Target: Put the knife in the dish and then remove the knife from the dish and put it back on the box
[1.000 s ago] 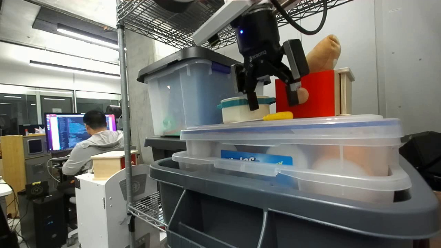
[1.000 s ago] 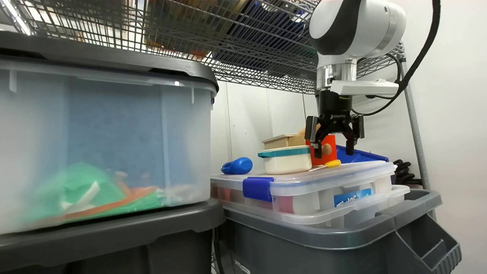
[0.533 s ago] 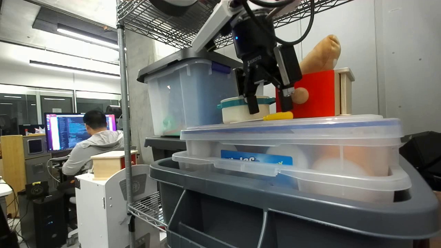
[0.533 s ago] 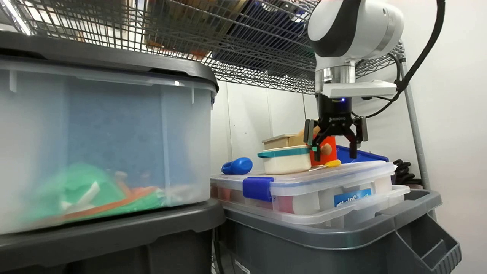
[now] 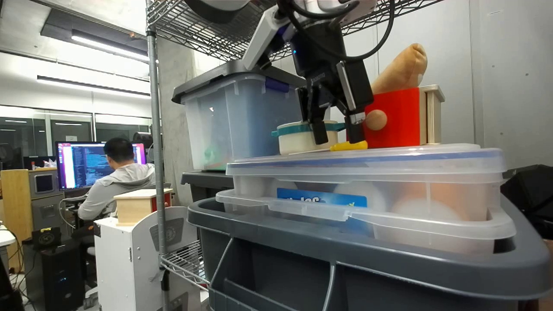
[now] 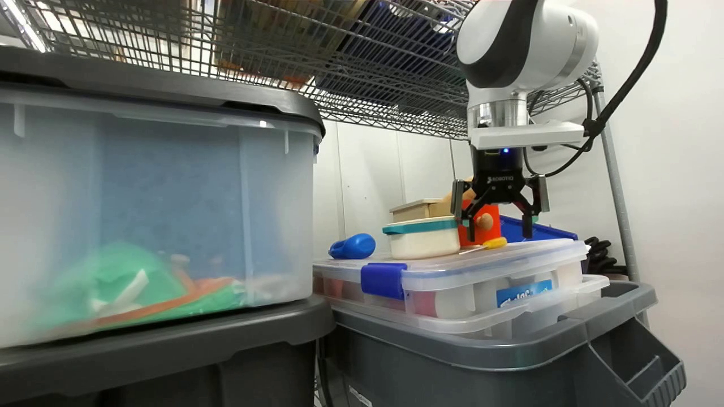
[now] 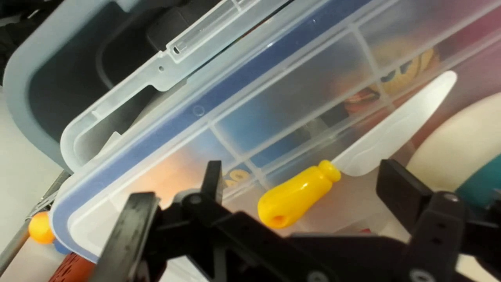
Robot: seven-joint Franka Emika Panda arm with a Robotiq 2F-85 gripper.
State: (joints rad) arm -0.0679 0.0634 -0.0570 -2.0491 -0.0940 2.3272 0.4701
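The knife lies on the lid of the translucent box [image 5: 410, 166], which also shows in the wrist view [image 7: 195, 111]. Its yellow handle [image 7: 297, 196] and pale blade show fully in the wrist view; the handle also shows in both exterior views [image 5: 349, 146] [image 6: 495, 243]. The cream dish [image 5: 298, 140] with a teal band stands on the lid beside the blade; it also shows in an exterior view [image 6: 424, 243] and at the wrist view's right edge [image 7: 465, 137]. My gripper [image 5: 338, 137] is open and empty just above the handle, one finger close to the dish. In the wrist view the fingers [image 7: 301, 171] straddle the handle.
A red box with a wooden knob [image 5: 391, 116] stands behind the gripper. A tall dark-lidded bin [image 5: 246, 116] stands beyond the dish. A blue object [image 6: 353, 247] lies on the lid. A wire shelf [image 6: 339, 68] hangs above the arm.
My gripper has come down toward the knife and turned somewhat. The dish has shifted very slightly away from it. The knife has stayed in place.
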